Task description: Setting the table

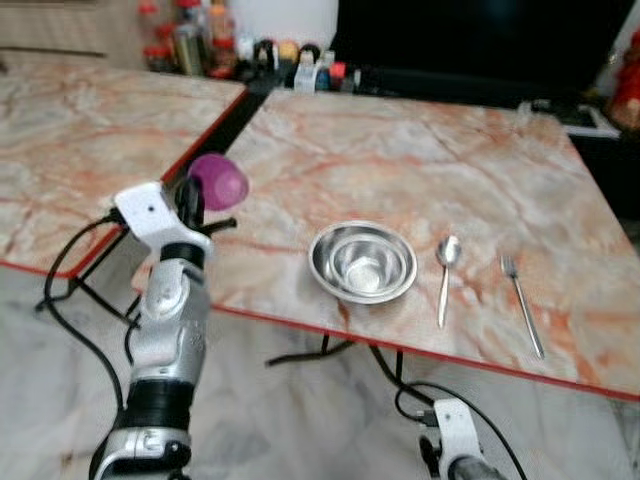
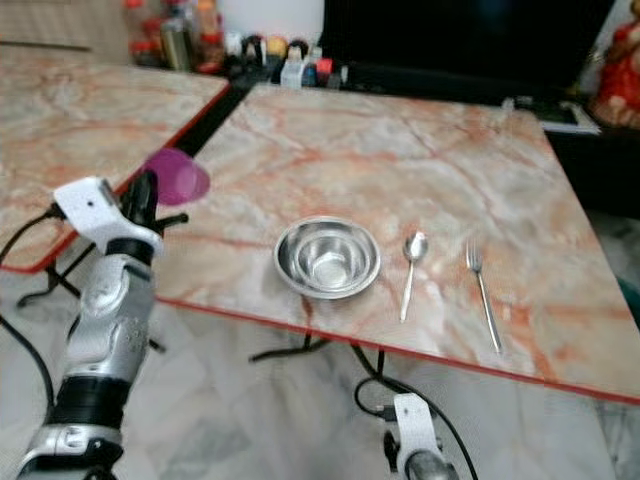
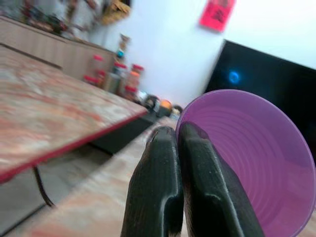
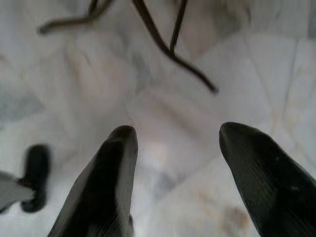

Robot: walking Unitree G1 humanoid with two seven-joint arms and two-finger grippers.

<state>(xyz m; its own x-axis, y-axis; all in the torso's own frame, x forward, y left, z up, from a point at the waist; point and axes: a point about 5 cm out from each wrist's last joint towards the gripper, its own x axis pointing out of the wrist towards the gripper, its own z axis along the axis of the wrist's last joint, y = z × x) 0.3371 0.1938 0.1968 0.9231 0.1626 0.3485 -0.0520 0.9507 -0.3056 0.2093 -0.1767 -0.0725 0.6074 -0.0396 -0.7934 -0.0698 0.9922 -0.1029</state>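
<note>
While bowl (image 1: 362, 262), spoon (image 1: 446, 276), fork (image 1: 522, 303) already sit lower centre of table (image 1: 420, 170), left gripper (image 1: 196, 197) holds purple cup (image 1: 218, 181) at left of frame, fingers clamped on its rim. Cup not yet placed. Right gripper (image 4: 173, 173) hangs low, fingers apart.

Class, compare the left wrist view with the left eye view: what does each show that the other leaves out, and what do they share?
Left wrist view alone: a red paper on the wall and the ridged inside of the purple cup.

Left eye view alone: the steel bowl, spoon and fork in a row on the marble table.

Both: the left pincer shut on the cup's rim, and bottles by the wall.
</note>
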